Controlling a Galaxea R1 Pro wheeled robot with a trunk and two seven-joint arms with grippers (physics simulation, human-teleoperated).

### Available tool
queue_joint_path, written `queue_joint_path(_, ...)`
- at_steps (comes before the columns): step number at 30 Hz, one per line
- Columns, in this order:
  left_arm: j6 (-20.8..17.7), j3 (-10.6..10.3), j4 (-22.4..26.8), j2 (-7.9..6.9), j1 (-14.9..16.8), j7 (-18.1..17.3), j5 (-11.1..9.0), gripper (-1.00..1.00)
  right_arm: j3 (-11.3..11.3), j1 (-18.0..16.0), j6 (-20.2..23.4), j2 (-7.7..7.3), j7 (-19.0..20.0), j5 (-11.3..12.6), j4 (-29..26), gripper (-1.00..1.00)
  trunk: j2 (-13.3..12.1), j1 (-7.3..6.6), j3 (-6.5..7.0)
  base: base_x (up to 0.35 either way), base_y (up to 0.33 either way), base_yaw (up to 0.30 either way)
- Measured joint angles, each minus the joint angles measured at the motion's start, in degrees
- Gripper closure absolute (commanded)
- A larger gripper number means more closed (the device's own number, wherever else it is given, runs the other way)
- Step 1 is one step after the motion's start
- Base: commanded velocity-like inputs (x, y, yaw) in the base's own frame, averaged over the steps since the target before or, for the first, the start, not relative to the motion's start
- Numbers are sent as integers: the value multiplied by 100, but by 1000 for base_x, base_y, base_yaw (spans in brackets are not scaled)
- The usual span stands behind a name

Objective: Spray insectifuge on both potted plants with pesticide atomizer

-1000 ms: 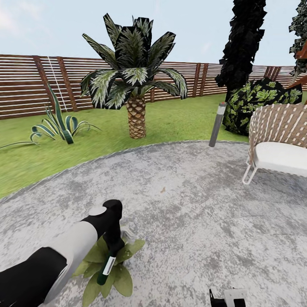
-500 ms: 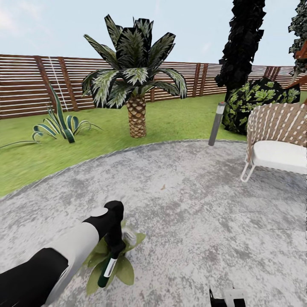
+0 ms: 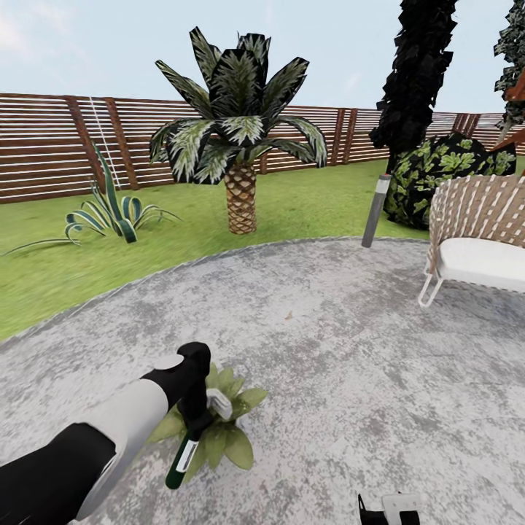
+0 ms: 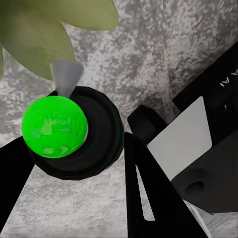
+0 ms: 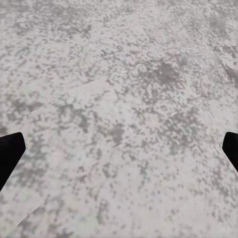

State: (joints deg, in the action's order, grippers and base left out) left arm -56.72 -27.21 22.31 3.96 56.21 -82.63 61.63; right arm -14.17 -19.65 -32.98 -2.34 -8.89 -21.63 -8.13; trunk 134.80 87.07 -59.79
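A patio [image 3: 350, 343] fills the near ground, with lawn [image 3: 306, 200] beyond it and a fence [image 3: 44, 146] behind the lawn. A palm [image 3: 239, 138] stands on the lawn just past the patio's far edge, and an agave [image 3: 109, 211] sits well to its left. A lamp post [image 3: 376, 211] stands at the patio's edge to the right of the palm, with a bush [image 3: 437, 175] behind it. A chair [image 3: 477, 240] sits on the patio at far right. Near the lower left, the left gripper [image 3: 195, 421] holds a spray bottle [image 3: 184, 456] over a potted plant [image 3: 226, 430] on the patio. The right gripper [image 5: 119, 148] hangs above bare patio, fingers [image 5: 9, 153] wide apart.
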Motion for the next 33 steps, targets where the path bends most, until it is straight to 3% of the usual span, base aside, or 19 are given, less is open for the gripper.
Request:
queue_joint_path(6, 11, 14, -13, 2, -51, 12, 1, 100, 0, 0, 0, -1, 0, 0, -2, -100, 0, 0, 0, 0, 6, 0)
queue_joint_path(12, 19, 2, -12, -26, -374, 58, 22, 100, 0, 0, 0, -3, 0, 0, -1, -100, 0, 0, 0, 0, 0, 0)
queue_joint_path(28, 25, -3, -17, -73, -605, 62, 26, 100, 0, -2, 0, -4, 0, 8, -3, -100, 0, 0, 0, 0, 0, 0)
queue_joint_path(33, 0, 11, 7, -61, -823, 140, 26, 100, 0, -1, 0, 4, 0, 9, -3, -100, 0, 0, 0, 0, 0, 0)
